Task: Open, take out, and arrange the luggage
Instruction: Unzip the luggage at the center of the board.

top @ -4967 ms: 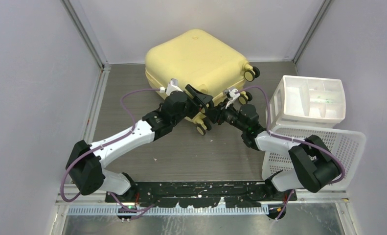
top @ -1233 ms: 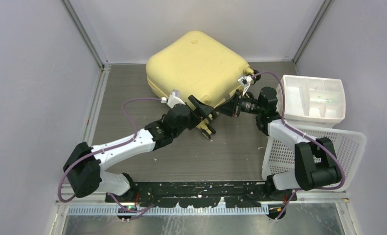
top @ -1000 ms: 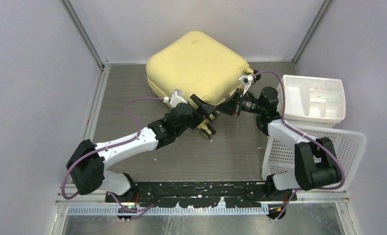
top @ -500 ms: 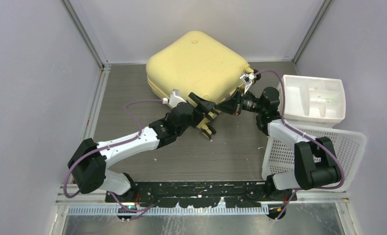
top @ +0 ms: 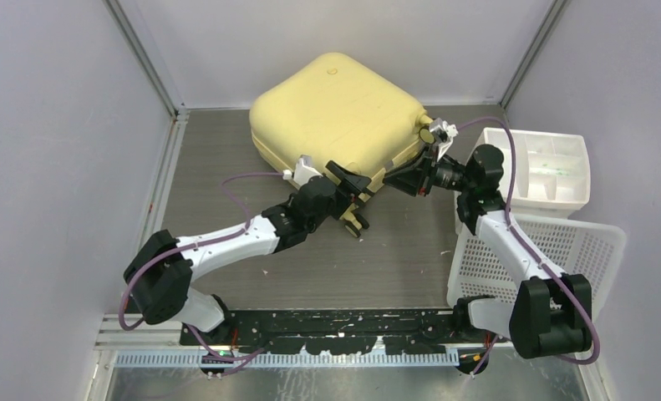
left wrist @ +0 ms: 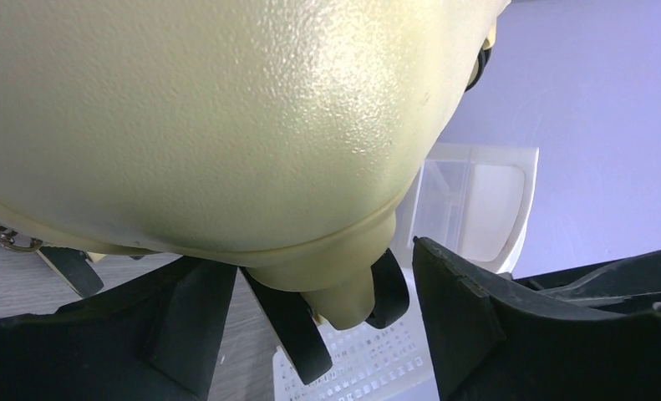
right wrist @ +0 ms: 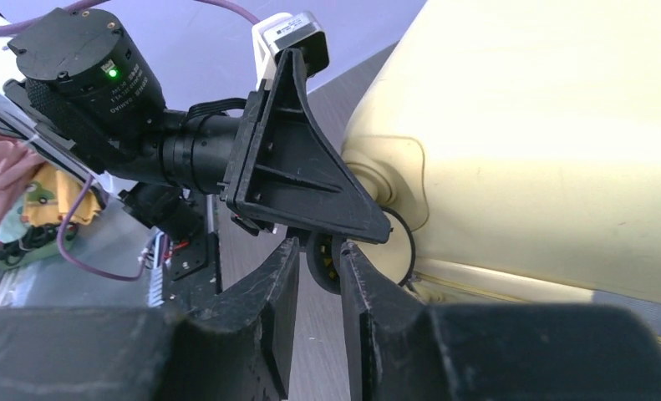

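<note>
The pale yellow luggage (top: 335, 109) lies shut at the back of the floor, its near corner raised. My left gripper (top: 358, 194) is open around that corner. In the left wrist view the corner's black caster wheel (left wrist: 389, 288) hangs between the wide fingers (left wrist: 197, 322) of the gripper (left wrist: 331, 322), with a gap on each side. My right gripper (top: 394, 179) points at the luggage's right side, close to the left one. In the right wrist view its jaws (right wrist: 320, 280) stand slightly apart with nothing between them, a wheel (right wrist: 322, 259) just beyond the tips.
A white drawer bin (top: 544, 167) stands at the right, with a white perforated basket (top: 561, 251) leaning in front of it; the right arm reaches past both. Grey walls close in on the left, back and right. The left gripper's body (right wrist: 302, 175) fills the space ahead of the right fingers.
The right arm has swung right and drawn back a little, and its jaws are slightly apart. The left gripper has crept further onto the luggage's corner. The luggage has stayed put over the last second.
</note>
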Controlling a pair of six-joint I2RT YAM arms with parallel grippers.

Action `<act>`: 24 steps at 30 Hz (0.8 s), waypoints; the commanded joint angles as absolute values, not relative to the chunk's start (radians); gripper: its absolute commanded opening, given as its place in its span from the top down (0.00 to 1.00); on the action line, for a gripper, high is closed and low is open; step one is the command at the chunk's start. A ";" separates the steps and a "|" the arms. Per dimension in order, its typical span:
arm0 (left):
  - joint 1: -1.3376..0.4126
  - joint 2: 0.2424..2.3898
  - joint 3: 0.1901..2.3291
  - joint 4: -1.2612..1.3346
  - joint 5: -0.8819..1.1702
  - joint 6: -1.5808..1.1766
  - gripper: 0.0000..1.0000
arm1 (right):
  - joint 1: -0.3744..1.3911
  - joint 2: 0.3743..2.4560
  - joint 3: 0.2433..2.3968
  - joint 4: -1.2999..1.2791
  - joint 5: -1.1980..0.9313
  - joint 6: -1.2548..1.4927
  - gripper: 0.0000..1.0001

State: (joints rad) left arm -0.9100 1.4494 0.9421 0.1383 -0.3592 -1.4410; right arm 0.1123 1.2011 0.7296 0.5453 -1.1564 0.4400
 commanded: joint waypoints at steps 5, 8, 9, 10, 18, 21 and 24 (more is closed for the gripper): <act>-0.911 1.495 0.994 0.184 -0.393 -1.442 0.26 | 0.033 1.178 0.776 0.456 -1.178 0.362 0.66; -0.911 1.510 1.011 0.174 -0.392 -1.439 0.28 | 0.019 1.190 0.782 0.418 -1.167 0.342 0.65; -0.911 1.515 1.016 0.172 -0.393 -1.439 0.30 | 0.017 1.197 0.788 0.405 -1.164 0.337 0.65; -0.911 1.520 1.019 0.174 -0.394 -1.439 0.35 | 0.017 1.205 0.792 0.392 -1.163 0.332 0.65; -0.903 1.498 1.034 0.194 -0.398 -1.369 0.94 | 0.016 1.224 0.804 0.328 -1.167 0.291 0.62; -0.892 1.467 1.028 0.216 -0.390 -1.335 0.99 | 0.016 1.226 0.827 0.180 -1.181 0.161 0.55; -0.883 1.444 1.037 0.254 -0.375 -1.300 1.00 | 0.016 1.223 0.825 0.062 -1.179 -0.007 0.43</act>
State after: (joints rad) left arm -0.9161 1.5082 0.9852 0.1375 -0.3408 -1.4010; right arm 0.0193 1.2304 0.7864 0.2268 -1.1648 0.2173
